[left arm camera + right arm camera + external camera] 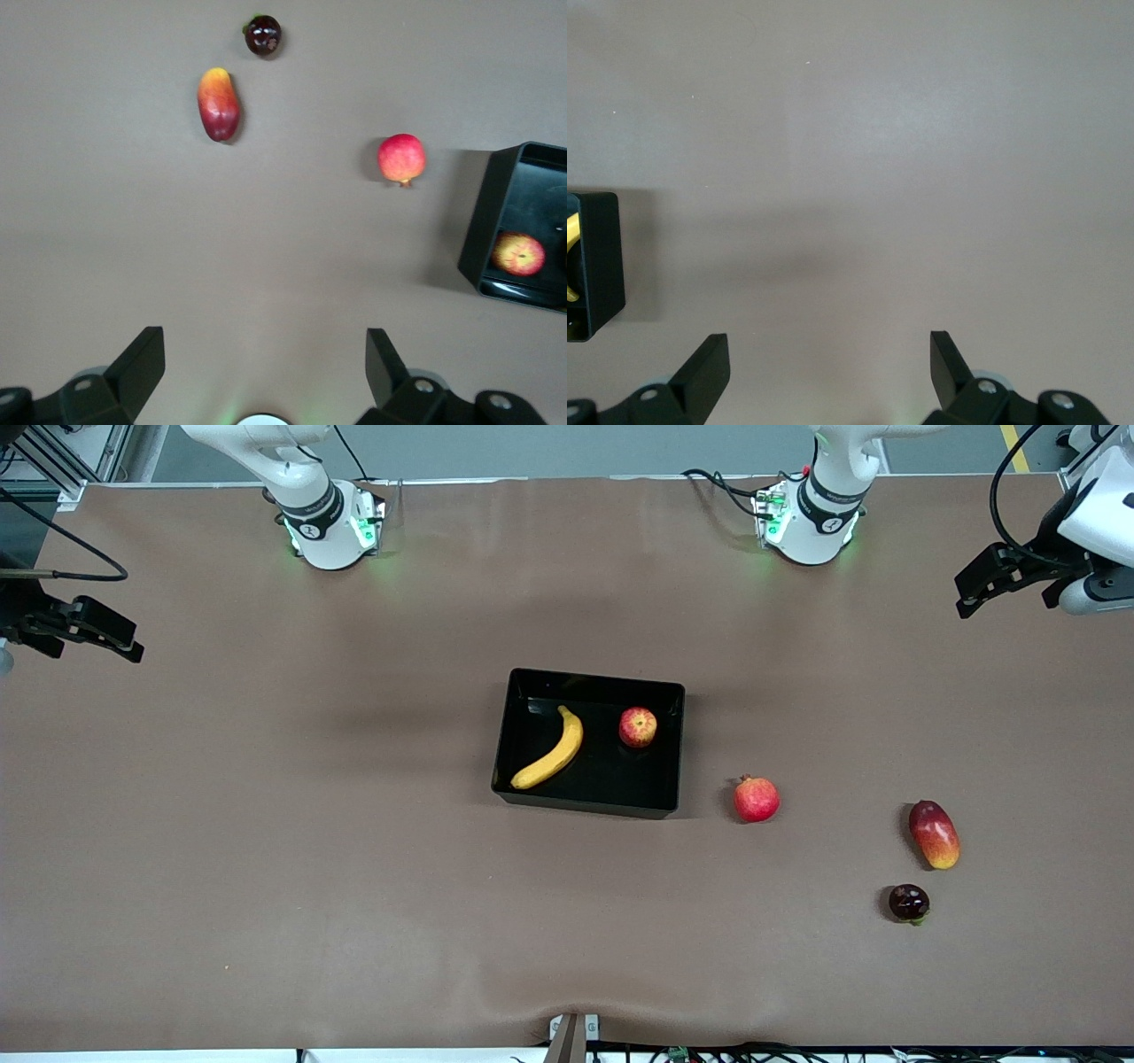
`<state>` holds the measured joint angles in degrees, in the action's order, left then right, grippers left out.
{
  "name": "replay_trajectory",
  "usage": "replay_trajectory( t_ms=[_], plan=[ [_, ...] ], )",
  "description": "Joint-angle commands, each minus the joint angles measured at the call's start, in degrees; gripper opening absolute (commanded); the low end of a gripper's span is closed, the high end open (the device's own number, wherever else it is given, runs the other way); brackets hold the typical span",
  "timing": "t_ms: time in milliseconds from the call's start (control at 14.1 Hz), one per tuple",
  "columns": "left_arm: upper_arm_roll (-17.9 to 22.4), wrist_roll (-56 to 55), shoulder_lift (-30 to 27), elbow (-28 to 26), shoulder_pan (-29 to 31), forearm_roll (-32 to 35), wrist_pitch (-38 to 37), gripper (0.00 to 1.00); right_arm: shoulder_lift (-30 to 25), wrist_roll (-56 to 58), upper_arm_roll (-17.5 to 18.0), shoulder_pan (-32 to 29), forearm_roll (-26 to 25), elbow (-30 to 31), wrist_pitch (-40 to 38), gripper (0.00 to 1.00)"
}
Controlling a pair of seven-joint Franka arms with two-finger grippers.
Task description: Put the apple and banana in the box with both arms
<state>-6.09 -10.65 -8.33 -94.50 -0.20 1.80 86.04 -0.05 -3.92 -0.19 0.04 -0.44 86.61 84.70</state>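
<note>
At the surface's edge by the right arm's end we see the right end effector (97, 633) hanging spread wide with nothing in it. Mid-surface sits the box (518, 717), with the banana (554, 750) lying inside toward the right arm's end and the apple (638, 727) inside toward the left arm's end. Just beside the box lies a pomegranate (756, 799), then a mango (934, 834) and a dark fruit (908, 903). The left end effector (992, 584), also fully spread and empty, waits over the left arm's end. We judge the task done; any further reach could nudge the box or grab the lookalike pomegranate.
</note>
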Motion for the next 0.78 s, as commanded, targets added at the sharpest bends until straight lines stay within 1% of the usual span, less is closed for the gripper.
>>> replay_trajectory(
  t_ms=[0, 142, 708],
  plan=[
    [0.64, 0.45, 0.33, 0.35, 1.68, -3.21, 0.45, 1.0, 0.13, 0.14, 0.1, 0.31, -0.96, -0.39, -0.5, 1.0],
    [0.64, 0.55, 1.65, 2.03, 2.04, -2.95, 0.27, 1.0, 0.13, 0.14, 0.1, 0.31, -0.96, -0.39, -0.5, 1.0],
    [0.55, 0.37, 3.67, 3.35, 1.87, -2.51, 0.27, 1.0, 0.13, 0.14, 0.1, 0.31, -0.96, -0.39, -0.5, 1.0]
  ],
)
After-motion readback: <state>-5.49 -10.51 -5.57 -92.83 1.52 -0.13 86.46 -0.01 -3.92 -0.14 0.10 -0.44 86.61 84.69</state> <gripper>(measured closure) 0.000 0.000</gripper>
